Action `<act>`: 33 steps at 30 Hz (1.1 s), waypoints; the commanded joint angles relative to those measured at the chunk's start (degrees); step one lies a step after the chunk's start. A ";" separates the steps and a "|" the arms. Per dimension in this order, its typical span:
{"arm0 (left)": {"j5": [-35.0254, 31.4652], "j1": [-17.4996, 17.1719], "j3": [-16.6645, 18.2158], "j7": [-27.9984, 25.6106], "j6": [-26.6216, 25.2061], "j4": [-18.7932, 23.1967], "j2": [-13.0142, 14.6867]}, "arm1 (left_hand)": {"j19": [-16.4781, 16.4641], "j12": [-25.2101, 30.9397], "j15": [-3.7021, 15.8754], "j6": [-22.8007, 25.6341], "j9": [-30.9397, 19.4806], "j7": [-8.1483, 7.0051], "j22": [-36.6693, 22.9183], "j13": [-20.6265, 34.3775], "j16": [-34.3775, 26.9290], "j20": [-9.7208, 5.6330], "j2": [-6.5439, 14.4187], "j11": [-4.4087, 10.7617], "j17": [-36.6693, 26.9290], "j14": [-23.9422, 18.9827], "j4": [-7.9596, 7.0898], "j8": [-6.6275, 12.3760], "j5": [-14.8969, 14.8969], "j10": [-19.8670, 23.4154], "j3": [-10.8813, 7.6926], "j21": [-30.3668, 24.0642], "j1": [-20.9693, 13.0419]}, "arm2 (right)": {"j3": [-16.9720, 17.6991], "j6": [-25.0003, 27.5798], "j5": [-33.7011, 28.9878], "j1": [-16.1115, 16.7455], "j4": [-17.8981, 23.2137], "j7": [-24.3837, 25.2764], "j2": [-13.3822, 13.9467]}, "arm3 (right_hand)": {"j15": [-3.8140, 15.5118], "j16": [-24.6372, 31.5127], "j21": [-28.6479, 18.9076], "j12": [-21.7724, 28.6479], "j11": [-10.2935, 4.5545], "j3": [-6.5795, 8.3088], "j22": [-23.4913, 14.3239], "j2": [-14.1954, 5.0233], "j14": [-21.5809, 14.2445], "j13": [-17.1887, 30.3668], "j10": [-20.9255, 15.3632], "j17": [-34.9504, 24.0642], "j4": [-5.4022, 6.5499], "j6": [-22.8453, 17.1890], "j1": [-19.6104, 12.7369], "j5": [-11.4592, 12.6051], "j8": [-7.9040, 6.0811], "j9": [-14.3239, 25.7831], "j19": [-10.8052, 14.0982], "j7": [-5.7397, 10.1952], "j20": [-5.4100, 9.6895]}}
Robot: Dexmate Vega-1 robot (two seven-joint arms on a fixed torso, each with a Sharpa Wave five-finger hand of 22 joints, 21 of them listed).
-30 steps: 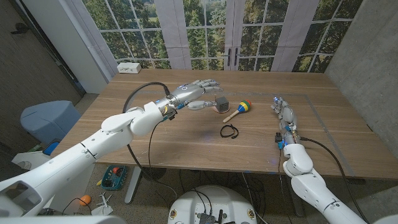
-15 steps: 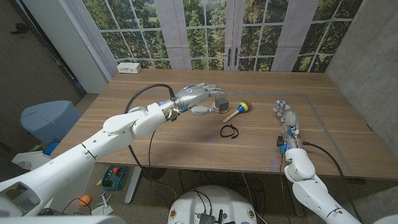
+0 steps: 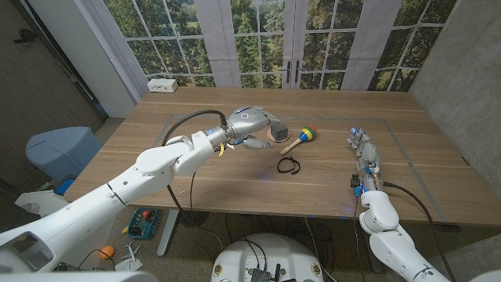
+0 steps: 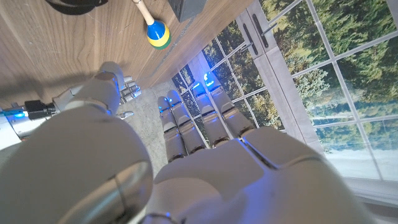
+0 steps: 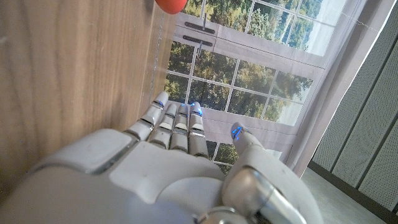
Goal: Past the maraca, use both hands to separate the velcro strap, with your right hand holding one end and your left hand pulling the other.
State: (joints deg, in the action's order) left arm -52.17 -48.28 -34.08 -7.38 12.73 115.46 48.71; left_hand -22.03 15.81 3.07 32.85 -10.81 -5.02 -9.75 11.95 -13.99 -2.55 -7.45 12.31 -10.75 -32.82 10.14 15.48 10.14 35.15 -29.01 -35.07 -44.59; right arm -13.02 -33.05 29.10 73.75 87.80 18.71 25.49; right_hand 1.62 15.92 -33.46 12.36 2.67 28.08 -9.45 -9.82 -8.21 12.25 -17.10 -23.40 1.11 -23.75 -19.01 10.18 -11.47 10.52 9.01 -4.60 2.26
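The maraca point(image 3: 300, 139) lies on the wooden table point(image 3: 235, 176), its striped head point(image 4: 157, 33) pointing to the right. A black strap loop point(image 3: 290, 164) lies just in front of it, on the near side. A grey block point(image 3: 279, 128) stands to the left of the maraca. My left hand point(image 3: 253, 124) hovers beside the grey block with its back turned up, fingers point(image 4: 202, 121) half curled and holding nothing. My right hand point(image 3: 364, 150) stands on its edge well right of the strap, fingers point(image 5: 177, 127) stretched out and empty.
A white box point(image 3: 162, 83) sits at the table's far left corner. A pinkish object point(image 3: 271, 135) peeks out under my left hand. Bare wood stretches between the strap and my right hand. Windows stand behind the table.
My left hand has turned a little and shifted slightly right toward the grey block. My right hand has slid a little nearer along the table. The strap and maraca have not moved.
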 commanded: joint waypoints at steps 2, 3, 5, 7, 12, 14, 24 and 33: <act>-7.25 1.48 -2.03 4.67 -2.42 1.42 -0.24 | 2.68 0.44 9.36 2.17 -0.39 -1.14 -0.52 0.74 -1.35 -2.46 0.28 0.06 -1.52 -1.05 -0.50 0.70 -0.34 1.61 1.82 1.53 -0.79 | 0.73 -0.43 0.37 1.01 -0.31 0.02 -0.56 | -0.08 0.42 0.28 0.19 -0.12 -0.17 -0.26 -0.53 -0.37 0.20 -0.38 -0.14 -0.27 -0.40 0.03 -0.12 -0.03 0.30 0.36 -0.09 0.25; -7.25 1.60 -2.15 4.78 -2.29 1.36 -0.28 | 2.99 0.42 9.38 2.43 -0.40 -1.15 -0.56 0.79 -1.43 -2.09 0.35 0.06 -1.67 -0.95 -0.52 0.78 -0.34 1.70 2.00 1.70 -0.81 | 0.77 -0.37 0.37 1.05 -0.27 0.05 -0.54 | -0.09 0.42 0.31 0.19 -0.10 -0.18 -0.26 -0.52 -0.37 0.20 -0.39 -0.14 -0.26 -0.41 0.05 -0.12 -0.03 0.30 0.36 -0.12 0.24; -7.22 1.66 -2.26 4.90 -2.24 1.32 -0.33 | 3.71 0.30 9.33 3.23 -0.44 -1.26 -0.66 0.88 -1.59 -1.30 0.30 -0.07 -2.02 -0.58 -0.65 1.04 -0.38 1.76 2.56 2.07 -0.57 | 0.81 -0.40 0.40 1.07 -0.29 0.01 -0.55 | -0.14 0.43 0.35 0.21 -0.16 -0.20 -0.27 -0.51 -0.37 0.20 -0.44 -0.14 -0.25 -0.43 0.10 -0.12 -0.03 0.30 0.40 -0.12 0.21; -7.07 1.95 -2.52 5.50 -2.02 1.23 -0.47 | 4.18 0.24 9.32 3.67 -0.47 -1.49 -0.72 0.96 -1.60 -1.19 0.33 -0.13 -2.25 -0.10 -0.74 1.17 -0.39 1.88 2.93 2.32 -0.38 | 0.86 -0.48 0.58 1.07 -0.43 -0.17 -0.58 | -0.08 0.43 0.40 0.23 -0.13 -0.22 -0.27 -0.50 -0.36 0.20 -0.51 -0.15 -0.24 -0.45 0.14 -0.12 -0.03 0.30 0.41 -0.15 0.20; -7.33 2.46 -3.00 6.56 -1.85 1.15 -0.66 | 4.69 0.13 9.40 3.91 -0.50 -1.86 -0.81 1.05 -1.70 -1.10 0.55 -0.14 -2.55 0.35 -0.85 1.21 -0.37 1.92 3.29 2.60 -0.24 | 0.90 -0.63 1.02 0.99 -0.85 -0.63 -0.66 | -0.10 0.45 0.53 0.22 -0.06 -0.27 -0.27 -0.49 -0.36 0.20 -0.55 -0.15 -0.22 -0.48 0.25 -0.12 -0.01 0.31 0.49 -0.19 0.18; -7.22 2.79 -3.28 7.42 -1.70 1.06 -0.83 | 4.74 0.07 9.43 4.15 -0.50 -2.09 -0.84 1.08 -1.76 -1.15 0.56 -0.12 -2.67 0.46 -0.82 1.29 -0.36 1.91 3.43 2.65 -0.27 | 0.92 -0.62 1.19 0.94 -1.07 -0.77 -0.68 | -0.08 0.47 0.59 0.21 -0.10 -0.28 -0.27 -0.49 -0.37 0.21 -0.54 -0.14 -0.22 -0.51 0.28 -0.12 -0.01 0.31 0.51 -0.21 0.20; -7.90 3.45 -4.47 8.31 -1.26 0.27 -1.49 | 5.61 0.40 9.48 6.12 -0.55 -2.71 -1.05 1.51 -1.90 -0.05 1.09 0.07 -3.48 2.07 -0.64 1.99 -0.29 3.49 4.23 3.20 -0.93 | 0.96 -0.61 1.97 0.78 -1.82 -1.55 -0.62 | -0.08 0.49 0.80 0.21 0.07 -0.33 -0.28 -0.49 -0.35 0.21 -0.63 -0.14 -0.23 -0.57 0.39 -0.11 0.00 0.31 0.63 -0.23 0.14; -8.43 3.83 -5.53 8.66 -0.64 -0.55 -1.81 | 5.46 0.74 9.54 6.64 -0.57 -2.57 -1.11 1.83 -2.11 0.43 1.71 0.12 -3.86 2.47 -0.70 2.15 -0.23 4.47 4.49 3.24 -1.25 | 0.97 -0.69 2.35 0.59 -2.34 -1.90 -0.64 | -0.15 0.53 0.99 0.21 0.01 -0.34 -0.29 -0.52 -0.39 0.21 -0.69 -0.13 -0.27 -0.63 0.46 -0.09 0.01 0.32 0.71 -0.23 0.13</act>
State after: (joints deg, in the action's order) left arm -59.96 -45.04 -38.32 0.39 11.35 115.84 47.38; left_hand -16.67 15.92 2.90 38.92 -11.07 -7.77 -10.55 13.47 -15.53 -2.29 -6.54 12.39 -14.27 -30.47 9.67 17.47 9.95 39.10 -24.75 -31.95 -45.49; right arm -12.12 -33.66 30.88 74.57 86.15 17.34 24.84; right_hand 1.63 16.13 -32.60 12.36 2.97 27.83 -9.45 -10.43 -8.20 12.40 -17.41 -23.40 0.86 -23.84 -18.40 10.18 -11.48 10.52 9.00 -4.70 2.25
